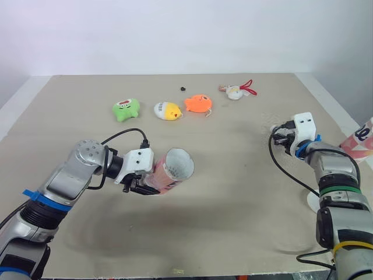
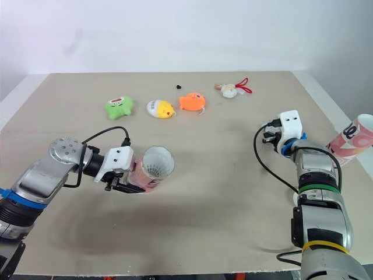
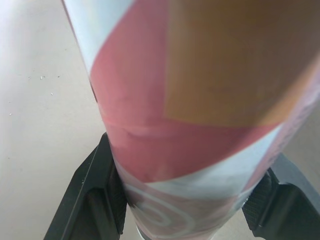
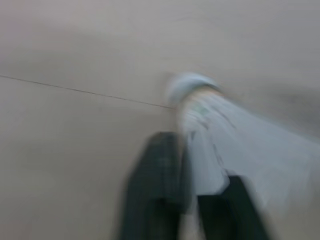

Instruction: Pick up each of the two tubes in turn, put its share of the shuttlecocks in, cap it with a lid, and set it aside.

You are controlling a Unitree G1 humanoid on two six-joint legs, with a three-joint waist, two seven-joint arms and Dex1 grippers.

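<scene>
The beige table (image 1: 233,175) bears everything. The left claw (image 1: 144,185) is clenched round a pink-and-white patterned tube (image 1: 175,169), fingers on either side of its lower part, with the open mouth pointing away from the claw. A second tube (image 2: 352,140) is to the right of the right claw (image 1: 280,139), near the table's edge. Far beyond both claws lie a green plush (image 1: 125,109), a yellow plush (image 1: 166,110), an orange plush (image 1: 198,104) and a small white toy (image 1: 236,91). The right claw pinches a white shuttlecock (image 4: 215,130) by its skirt.

Left arm (image 1: 64,181) silver, blue tape; right arm (image 1: 337,169) silver, green and yellow bands. Looped black cables (image 1: 125,133), white wrist boxes (image 1: 305,123), black fingers (image 3: 95,200).
</scene>
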